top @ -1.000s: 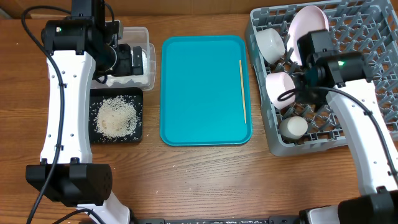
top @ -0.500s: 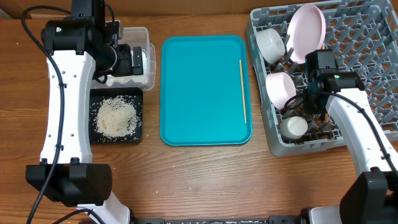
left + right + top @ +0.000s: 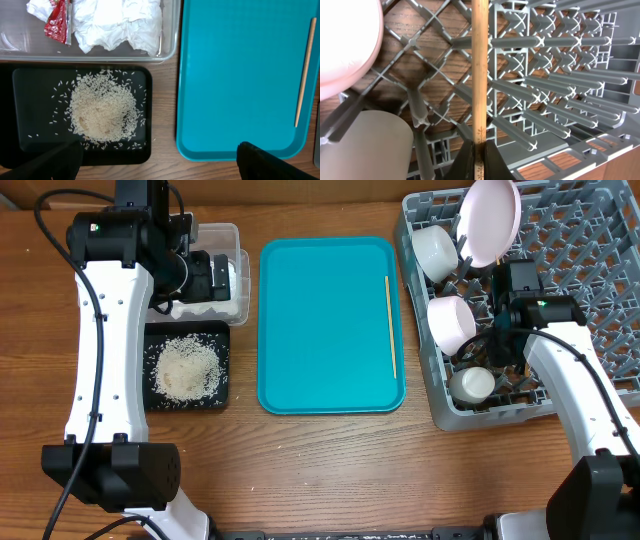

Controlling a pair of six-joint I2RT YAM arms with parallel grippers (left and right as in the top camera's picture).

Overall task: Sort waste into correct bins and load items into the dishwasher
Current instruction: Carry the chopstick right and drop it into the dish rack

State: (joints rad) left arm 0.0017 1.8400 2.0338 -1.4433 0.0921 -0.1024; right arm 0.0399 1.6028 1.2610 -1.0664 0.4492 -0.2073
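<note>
Pulled back toward its own base since a second ago, the right arm now uncovers more of the pale, pink-tinged round plate [image 3: 490,220], which stands on edge at the far side of the large square grey plastic dish rack [image 3: 600,240]. The right gripper [image 3: 479,155] is closed tight on a thin pale wooden chopstick [image 3: 479,75], pinched at its lower end between the dark fingers and reaching out over the rack's upright pegs.

Two white bowls [image 3: 436,252] [image 3: 452,322] sit tilted along the rack's left side, with a small white cup [image 3: 472,385] in the near left corner. A second chopstick [image 3: 390,325] lies lengthwise on the large teal tray [image 3: 320,320], just inside its right rim.

On the other side of the wooden table [image 3: 320,470], the left gripper [image 3: 160,157] hangs with its jaws spread wide and nothing between them. Below it, crumpled white paper napkins [image 3: 120,22] and a small red-and-white wrapper [image 3: 57,22] lie in the clear plastic rectangular tub [image 3: 170,30]. Loose white rice grains [image 3: 102,110] are heaped in the shallow black rectangular tray [image 3: 25,100] just beside it. Any print on the wrapper is too small to read, and no other lettering shows.
</note>
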